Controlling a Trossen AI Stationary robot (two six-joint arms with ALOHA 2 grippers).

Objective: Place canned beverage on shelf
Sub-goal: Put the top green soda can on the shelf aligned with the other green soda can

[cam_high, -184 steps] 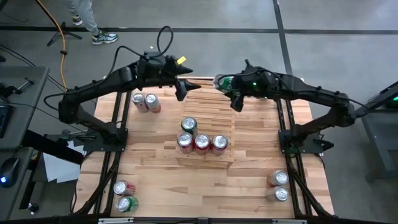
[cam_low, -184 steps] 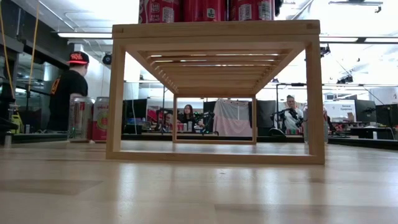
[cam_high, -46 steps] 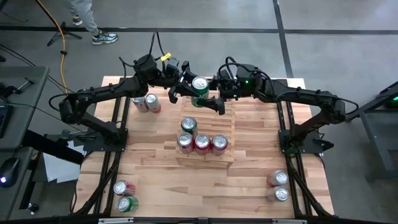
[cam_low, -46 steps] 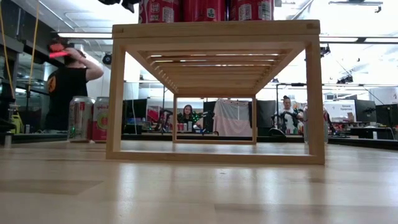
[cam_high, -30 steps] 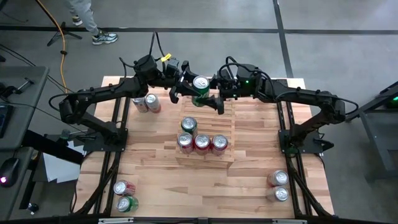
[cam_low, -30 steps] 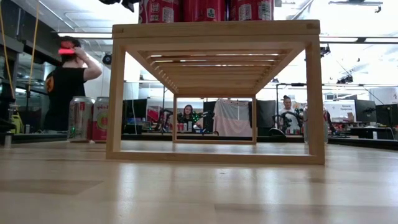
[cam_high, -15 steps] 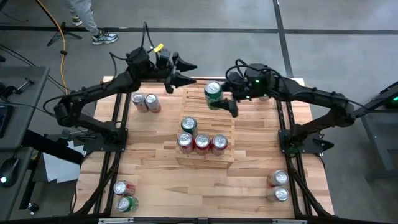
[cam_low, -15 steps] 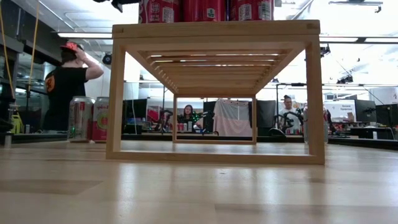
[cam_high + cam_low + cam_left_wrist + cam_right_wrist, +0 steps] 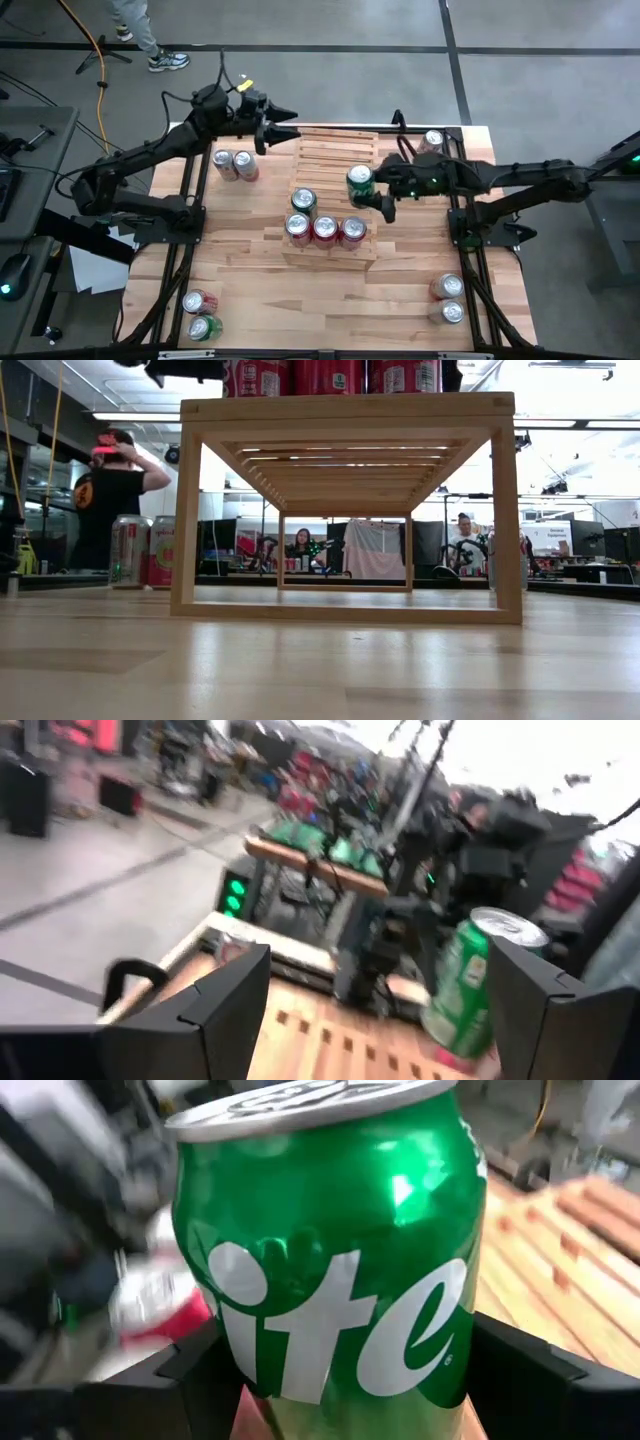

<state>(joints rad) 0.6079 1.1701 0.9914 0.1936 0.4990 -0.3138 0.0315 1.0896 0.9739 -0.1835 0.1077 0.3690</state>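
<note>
An upright green can (image 9: 359,178) (image 9: 330,1250) is over the right part of the pale slatted shelf (image 9: 335,150) (image 9: 345,408), with my right gripper (image 9: 368,188) shut on it. Three red cans (image 9: 325,229) stand in a row on the shelf's near tier, and another green can (image 9: 303,200) stands just behind them. My left gripper (image 9: 283,128) (image 9: 380,1020) hovers open off the shelf's far left corner, holding nothing. The left wrist view shows the held can (image 9: 472,982) farther off. My right gripper pinches the green can's round side wall (image 9: 250,1360) between its two fingers (image 9: 195,1375), one on each side, on the can's lower half. The fingers come about level from the table's right side. The can stays upright, top up; whether its base touches the slats I cannot tell.
Pairs of cans stand on the table at the far left (image 9: 233,163), the near left (image 9: 198,313) and the near right (image 9: 447,298); one more stands at the far right (image 9: 433,138). People stand and sit in the room behind (image 9: 112,490).
My left gripper has let go of the green can and drawn back toward the table's far left corner. My right gripper has carried the can, still upright, from over the shelf's far edge toward the near and right side and somewhat lower.
</note>
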